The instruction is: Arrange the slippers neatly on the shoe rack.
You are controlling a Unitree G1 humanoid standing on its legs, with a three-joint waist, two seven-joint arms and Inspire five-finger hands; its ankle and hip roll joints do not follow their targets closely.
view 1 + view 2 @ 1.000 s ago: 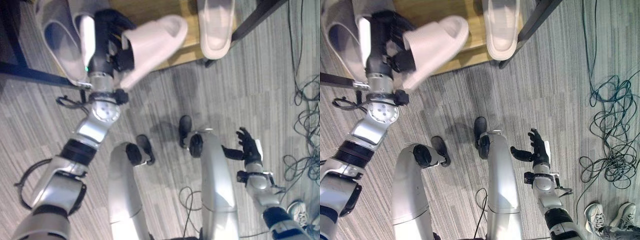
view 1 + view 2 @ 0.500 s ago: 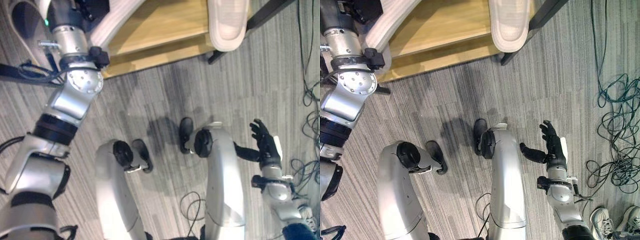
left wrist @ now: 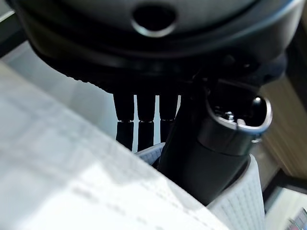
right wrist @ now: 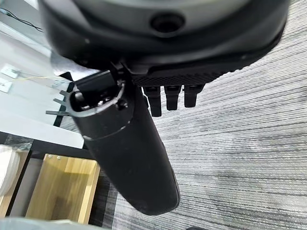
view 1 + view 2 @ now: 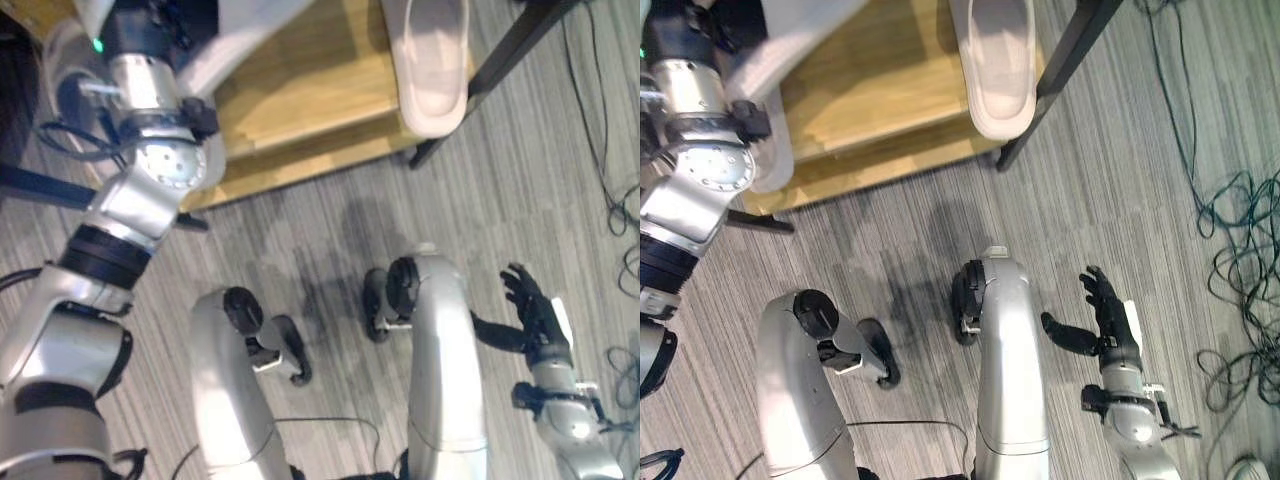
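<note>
Grey striped carpet point(image 5: 300, 230) takes up most of what we're looking at, with the wooden shoe rack point(image 5: 300, 90) across the top of the frame and its dark metal legs point(image 5: 1065, 65) slanting down at the upper right. Biggest of the task stuff is the pale slipper point(image 5: 245, 30) we've got at the upper left, hanging over the rack's wooden shelf and running off the top edge. Our left hand point(image 5: 150, 25) has it; in the left wrist view the fingers point(image 3: 139, 120) and thumb point(image 3: 211, 143) are curled round the slipper's white textured material point(image 3: 72, 182), so that's a firm hold. A second slipper point(image 5: 995, 60) lies on the shelf at top centre, heel end poking past the front edge. Off in the lower right, our right hand point(image 5: 1110, 325) hangs over the carpet, fingers spread and relaxed, nothing in it. Loose cables point(image 5: 1230, 240) trail down the right edge.
</note>
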